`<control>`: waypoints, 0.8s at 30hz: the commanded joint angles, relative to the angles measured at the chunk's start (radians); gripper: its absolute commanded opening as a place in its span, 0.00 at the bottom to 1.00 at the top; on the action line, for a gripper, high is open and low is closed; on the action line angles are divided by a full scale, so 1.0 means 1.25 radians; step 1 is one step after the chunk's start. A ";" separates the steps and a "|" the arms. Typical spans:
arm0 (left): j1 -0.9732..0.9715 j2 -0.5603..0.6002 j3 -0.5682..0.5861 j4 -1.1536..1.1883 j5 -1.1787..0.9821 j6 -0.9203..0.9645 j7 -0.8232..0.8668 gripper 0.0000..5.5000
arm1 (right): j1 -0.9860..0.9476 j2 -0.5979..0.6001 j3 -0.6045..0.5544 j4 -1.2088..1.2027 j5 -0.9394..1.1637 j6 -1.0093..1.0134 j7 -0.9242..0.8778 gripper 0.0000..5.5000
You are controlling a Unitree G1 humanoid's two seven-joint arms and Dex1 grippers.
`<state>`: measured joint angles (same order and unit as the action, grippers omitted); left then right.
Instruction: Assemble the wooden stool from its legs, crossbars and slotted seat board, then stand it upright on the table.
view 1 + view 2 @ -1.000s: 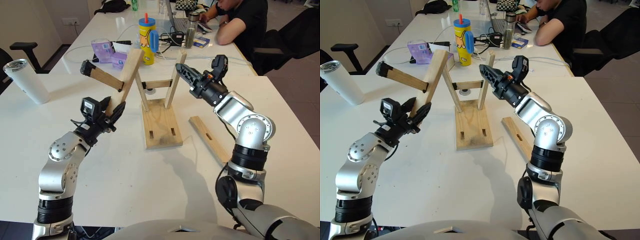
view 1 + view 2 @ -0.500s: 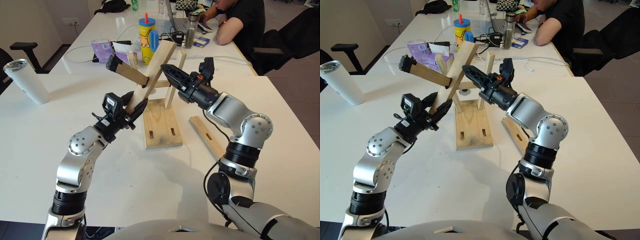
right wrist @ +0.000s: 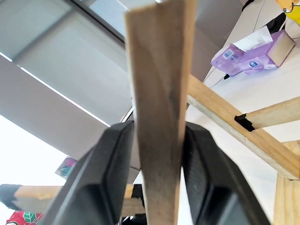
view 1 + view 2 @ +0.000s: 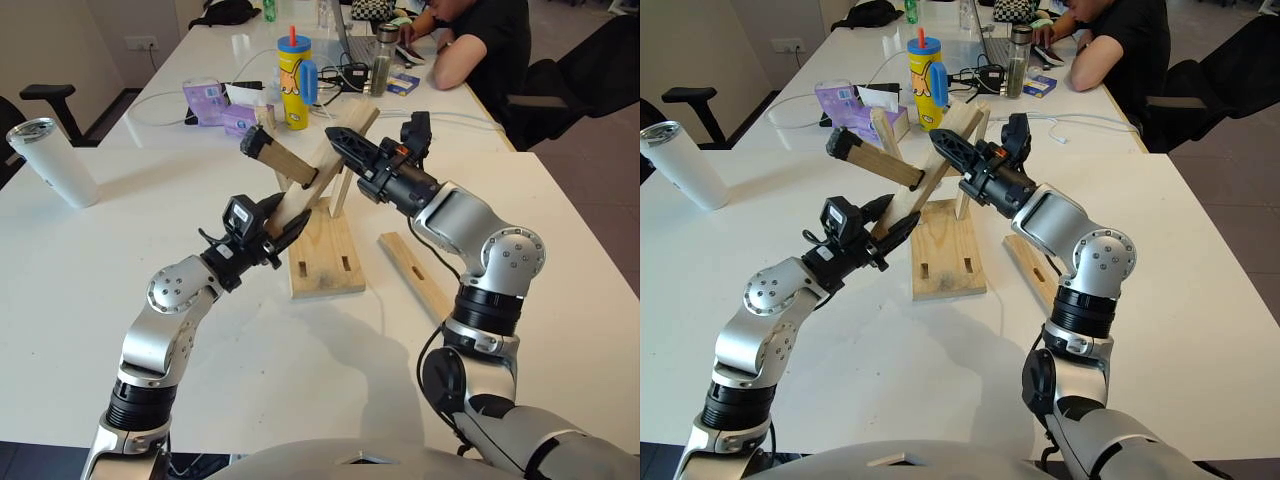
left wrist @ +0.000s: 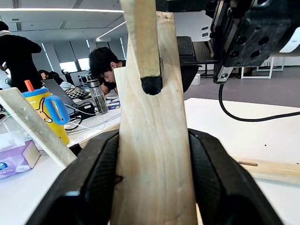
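While the worktop [image 4: 250, 340] carries the seat board [image 4: 325, 250] lying flat, with one leg pair [image 4: 345, 185] standing in its far slots, you're about halfway by my reckoning. Near slots bare.

Second leg [image 4: 300, 195], crossbar [image 4: 272, 157] jutting from it, is aloft over the board. Left tool [image 4: 275, 222] is clamped on its lower end, right tool [image 4: 345, 148] closed on its upper end.

Loose piece [image 4: 415, 272] lies just right of the seat board.

Open room in front and left; yellow cup [image 4: 293, 80] crowds behind.
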<state>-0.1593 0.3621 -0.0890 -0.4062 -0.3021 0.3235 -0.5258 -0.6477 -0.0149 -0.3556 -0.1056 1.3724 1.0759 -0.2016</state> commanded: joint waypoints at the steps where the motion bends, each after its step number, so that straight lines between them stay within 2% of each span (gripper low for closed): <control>1: -0.001 0.013 -0.010 -0.003 0.010 0.006 -0.011 0.37 | 0.017 -0.001 0.017 -0.013 0.008 -0.028 -0.016 0.19; 19: -0.014 0.013 -0.027 0.050 0.014 -0.017 -0.038 0.37 | 0.007 -0.014 0.047 0.016 0.000 -0.094 -0.004 0.19; 20: -0.013 0.011 -0.027 0.051 0.016 -0.018 -0.035 0.37 | 0.006 -0.015 0.047 0.017 0.004 -0.094 -0.002 0.26; 24: -0.015 0.006 -0.024 0.057 0.023 -0.023 -0.025 0.37 | -0.001 -0.022 0.052 0.023 0.008 -0.096 0.002 0.35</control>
<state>-0.1723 0.3669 -0.1157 -0.3404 -0.2908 0.3014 -0.5549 -0.6148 -0.0363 -0.2971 -0.0759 1.3697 0.9648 -0.2050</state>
